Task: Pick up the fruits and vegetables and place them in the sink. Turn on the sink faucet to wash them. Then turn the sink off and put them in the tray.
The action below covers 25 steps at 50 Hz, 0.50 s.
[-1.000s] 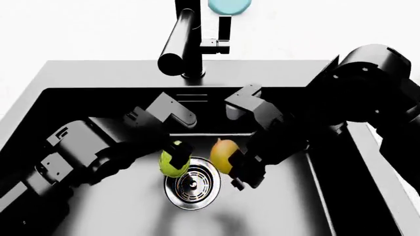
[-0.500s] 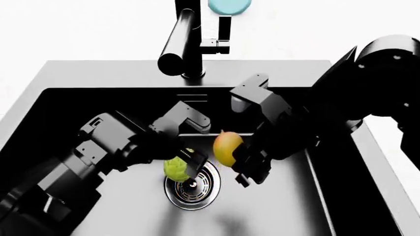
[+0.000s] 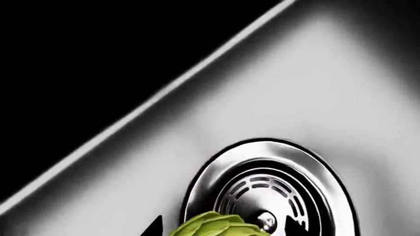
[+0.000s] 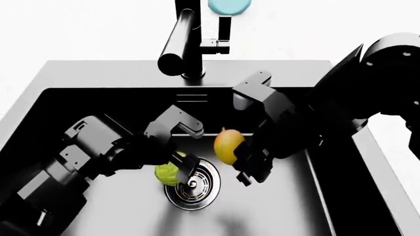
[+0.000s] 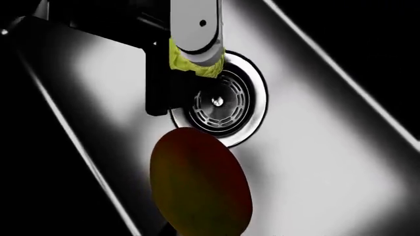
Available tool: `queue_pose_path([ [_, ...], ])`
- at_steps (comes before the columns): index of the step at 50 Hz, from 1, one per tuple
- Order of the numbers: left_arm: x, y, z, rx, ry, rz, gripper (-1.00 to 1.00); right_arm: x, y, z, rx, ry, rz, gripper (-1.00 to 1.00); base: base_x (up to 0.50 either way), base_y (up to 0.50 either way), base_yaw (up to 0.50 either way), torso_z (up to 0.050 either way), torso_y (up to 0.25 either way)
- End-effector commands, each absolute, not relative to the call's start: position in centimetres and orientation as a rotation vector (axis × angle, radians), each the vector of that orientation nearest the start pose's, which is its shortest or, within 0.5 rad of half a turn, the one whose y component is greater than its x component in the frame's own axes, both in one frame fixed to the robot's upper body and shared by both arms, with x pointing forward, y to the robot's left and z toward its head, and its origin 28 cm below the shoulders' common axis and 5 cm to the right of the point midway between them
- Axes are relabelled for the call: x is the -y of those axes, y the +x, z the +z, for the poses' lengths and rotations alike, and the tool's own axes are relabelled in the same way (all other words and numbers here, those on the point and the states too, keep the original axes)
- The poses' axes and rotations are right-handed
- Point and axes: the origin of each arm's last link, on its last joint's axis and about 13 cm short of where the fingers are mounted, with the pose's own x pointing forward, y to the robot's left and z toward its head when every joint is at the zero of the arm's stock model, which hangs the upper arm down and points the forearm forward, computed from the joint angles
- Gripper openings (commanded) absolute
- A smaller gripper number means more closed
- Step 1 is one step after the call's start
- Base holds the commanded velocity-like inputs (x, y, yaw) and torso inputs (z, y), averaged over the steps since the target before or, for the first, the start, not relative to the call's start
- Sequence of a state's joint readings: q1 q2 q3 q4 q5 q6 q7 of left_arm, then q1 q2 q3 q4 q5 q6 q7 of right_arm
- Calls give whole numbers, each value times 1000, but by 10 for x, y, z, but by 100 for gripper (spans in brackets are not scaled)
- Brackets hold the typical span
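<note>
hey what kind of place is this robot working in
Most likely a kitchen sink area on a pale counter, in simulation. It shows a black basin with a chrome drain, a tall black faucet behind it, and an artichoke and mango held over the basin.

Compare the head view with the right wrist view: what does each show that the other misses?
Only the head view shows the faucet with its side lever, the sink rim, a teal object behind, and much of both arms. Only the right wrist view shows the mango's dark reddish side up close. Both show the mango, the artichoke in the left tool, and the chrome drain beneath.
</note>
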State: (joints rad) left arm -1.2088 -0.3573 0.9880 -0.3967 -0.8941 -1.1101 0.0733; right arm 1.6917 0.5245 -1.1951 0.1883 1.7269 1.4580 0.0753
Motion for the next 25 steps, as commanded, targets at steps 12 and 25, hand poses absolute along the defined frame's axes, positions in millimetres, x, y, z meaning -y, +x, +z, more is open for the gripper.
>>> queue_pose_path([
  [12,-240,313,208,-608,377,-483,-100,104,289,307,-934,-418,850,-100,0,0,0,-3,210],
  [25,-262,308,217,-595,342,-362,-100,104,289,311,-897,-435,845,-100,1,0,0,-4,216],
])
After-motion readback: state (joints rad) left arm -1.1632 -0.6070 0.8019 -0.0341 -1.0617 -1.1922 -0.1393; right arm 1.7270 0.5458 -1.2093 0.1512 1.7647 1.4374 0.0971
